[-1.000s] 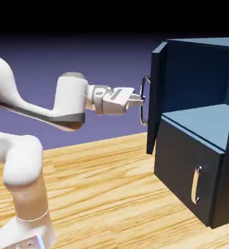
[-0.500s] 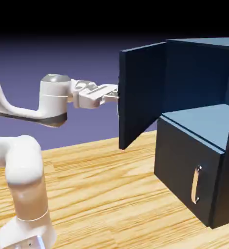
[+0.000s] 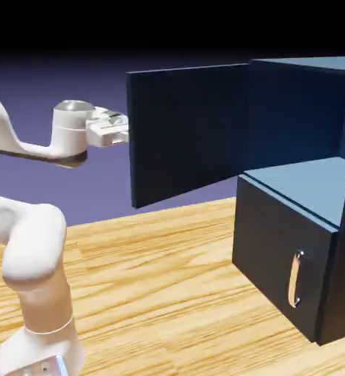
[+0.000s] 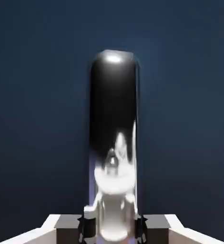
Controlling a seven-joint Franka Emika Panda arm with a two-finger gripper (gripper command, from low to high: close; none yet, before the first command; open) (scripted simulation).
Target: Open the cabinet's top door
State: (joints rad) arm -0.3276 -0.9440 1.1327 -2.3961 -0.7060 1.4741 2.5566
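Note:
The dark navy cabinet (image 3: 335, 183) stands at the right of the exterior view. Its top door (image 3: 186, 132) is swung wide open, with the inner face turned to the camera and the upper compartment exposed. My gripper (image 3: 122, 133) reaches the door's free left edge from behind, and the door hides its tips and the handle there. In the hand view the silver bar handle (image 4: 113, 119) rises against the navy door panel (image 4: 37, 95). My gripper (image 4: 113, 225) is shut on the handle's lower part, with a grey finger tip (image 4: 87, 225) on each side.
Below the open compartment, the smaller lower door (image 3: 271, 250) is closed, and its short silver handle (image 3: 296, 279) faces the wooden table (image 3: 161, 294). My white arm (image 3: 28, 242) rises at the lower left.
The top door has swung much farther open toward the exterior view's left. My gripper has moved left with it, still shut on the handle, which the door now hides.

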